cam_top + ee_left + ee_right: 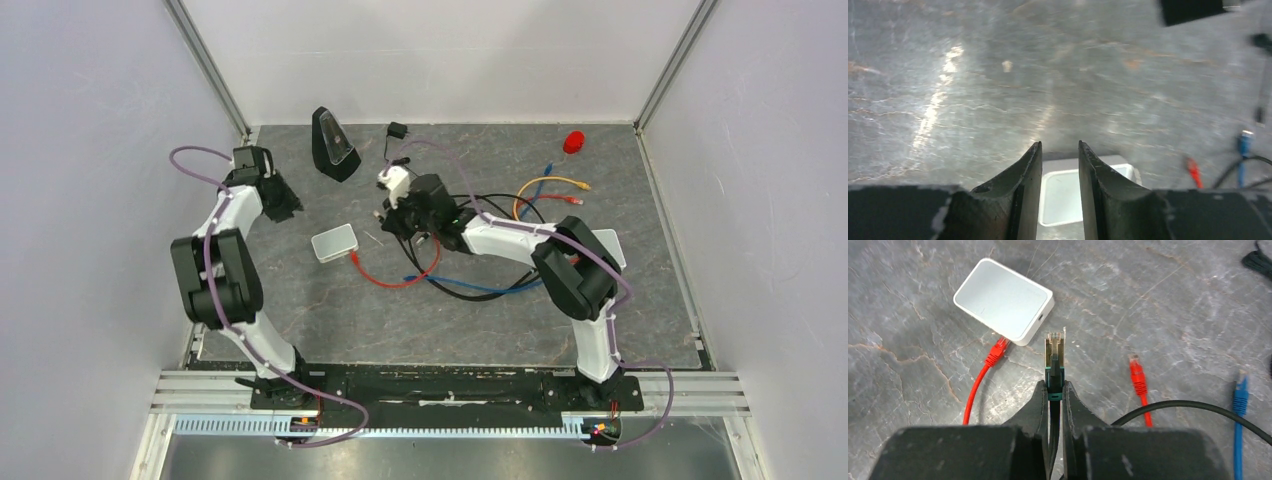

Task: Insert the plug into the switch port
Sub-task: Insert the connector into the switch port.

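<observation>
Grey marbled tabletop point(300, 310) is seen under a pale switch box point(1003, 297). A green-booted plug point(1054, 357) is clamped by the right gripper point(1053, 390) just beside the box's edge. The jaws of the left gripper point(1059, 147) are spread apart, empty.

- The table point(300, 320) has a grey, stone-patterned top, smooth, with a soft sheen that throws back streaks of light.
- The box point(1000, 299) is smooth pale plastic with a faintly shiny satin top.
- The plug point(1054, 350) has a shiny metal shell above a matt green plastic boot.
- The red cable point(975, 390) has a smooth, rubbery-looking sheath.
- The left gripper point(1060, 150) is matt black, slightly rough, with scuffed pale edges.
- The right gripper point(1054, 390) is the same matt black.
- The black wedge point(333, 145) looks glossy.
- The rail point(690, 392) is bare silvery metal.
</observation>
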Robot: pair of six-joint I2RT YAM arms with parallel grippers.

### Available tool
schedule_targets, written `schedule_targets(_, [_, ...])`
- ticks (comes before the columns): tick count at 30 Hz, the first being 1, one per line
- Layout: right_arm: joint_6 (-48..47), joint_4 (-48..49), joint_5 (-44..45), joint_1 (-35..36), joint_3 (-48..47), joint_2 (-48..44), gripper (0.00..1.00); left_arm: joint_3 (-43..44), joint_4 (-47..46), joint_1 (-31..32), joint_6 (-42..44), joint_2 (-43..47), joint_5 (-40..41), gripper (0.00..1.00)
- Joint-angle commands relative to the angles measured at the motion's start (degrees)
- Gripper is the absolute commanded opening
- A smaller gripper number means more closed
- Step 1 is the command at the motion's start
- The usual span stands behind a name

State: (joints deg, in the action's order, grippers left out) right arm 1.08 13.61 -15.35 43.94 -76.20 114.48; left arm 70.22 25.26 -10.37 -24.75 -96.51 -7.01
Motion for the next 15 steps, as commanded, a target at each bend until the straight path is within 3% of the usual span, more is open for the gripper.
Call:
schedule_targets(1, [-6.4, -13.3, 13.7, 5.8, -7.4, 3.2, 0.0, 3.7, 7.6, -2.2, 3.9, -7.6, 0.7, 0.37])
schedule_targets(9, [-7.7, -22.2, 14.0, 12.4, -21.0, 10.8, 0.0, 0.1, 5.7, -2.1, 2.7, -11.2, -7.1, 0.34])
schedule_targets(15, [-5.8, -26.3, 10.0, 14.8, -27.8, 15.9, 0.0, -6.5, 4.4, -2.2, -0.2, -8.3, -9.3, 0.32])
